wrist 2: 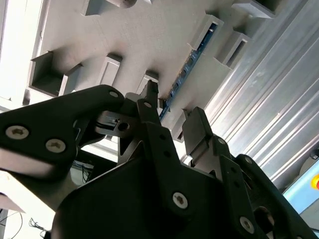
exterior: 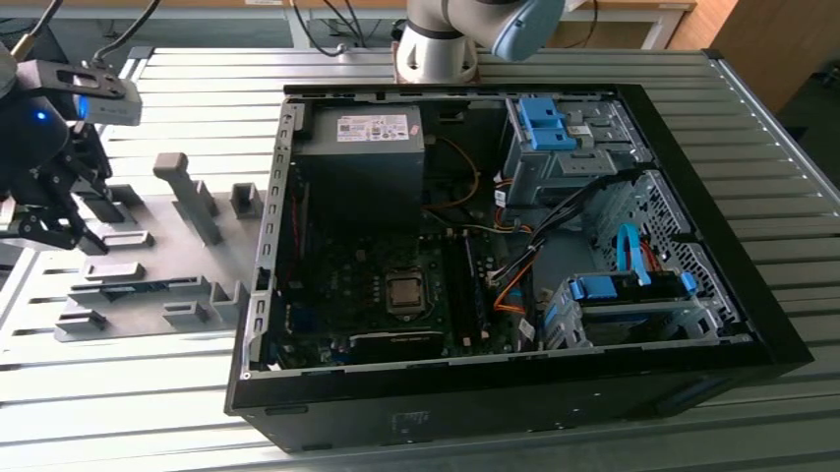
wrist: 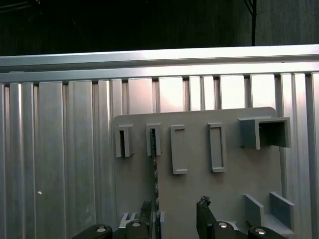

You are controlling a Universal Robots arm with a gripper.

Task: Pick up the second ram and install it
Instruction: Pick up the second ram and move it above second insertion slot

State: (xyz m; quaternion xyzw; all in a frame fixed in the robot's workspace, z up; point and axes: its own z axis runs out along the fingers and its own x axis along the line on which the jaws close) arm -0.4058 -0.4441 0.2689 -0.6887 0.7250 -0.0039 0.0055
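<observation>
The second ram is a thin dark-green strip standing on edge in the slots of a gray holder plate. In the second wrist view the ram runs away from the fingers across the plate. My gripper hovers over the near end of the strip, open. The strip lies in the gap close beside one fingertip, and nothing is held. In the exterior view the gripper hangs above the plate at that view's left, with the ram lying low between gray blocks.
An open black computer case lies at the exterior view's right, with its motherboard, orange cables and blue drive brackets. Tall gray holder blocks rise from the plate. A ribbed metal table carries everything.
</observation>
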